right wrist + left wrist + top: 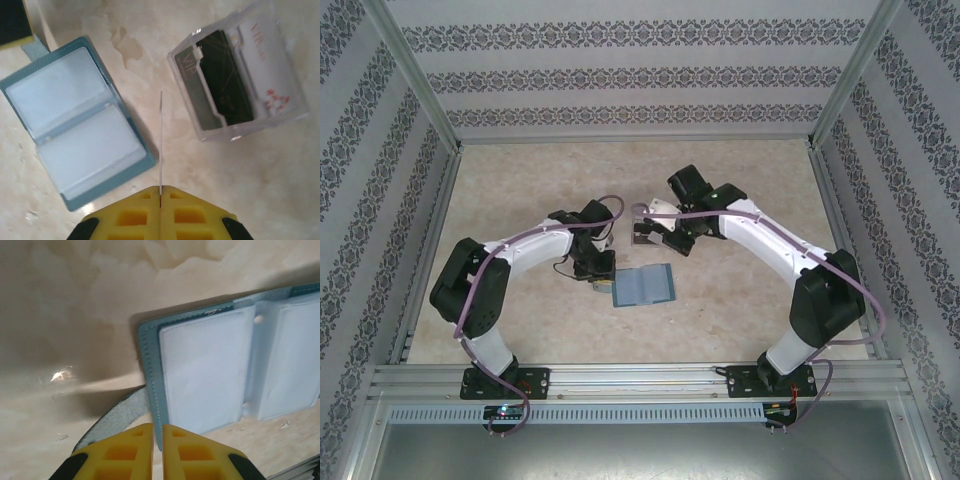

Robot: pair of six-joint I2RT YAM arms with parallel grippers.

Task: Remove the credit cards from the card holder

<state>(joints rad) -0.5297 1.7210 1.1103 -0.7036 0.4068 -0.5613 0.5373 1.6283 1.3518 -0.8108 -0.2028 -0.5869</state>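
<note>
Right gripper [160, 192] jaws pressed together on a thin, stiff pale credit card [161, 140], edge-on, long axis pointing straight ahead; the soft teal card holder [75, 125] lies open to their left. Left gripper [157, 427] jaws barely parted at its stitched corner, grip unclear

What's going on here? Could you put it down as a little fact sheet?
Card holder: lying open, pockets look empty
Right gripper: shut on a thin card, seen edge-on
Left gripper: nearly closed at holder's corner; grip unclear
Clear box: holds a dark card and a white card
</note>
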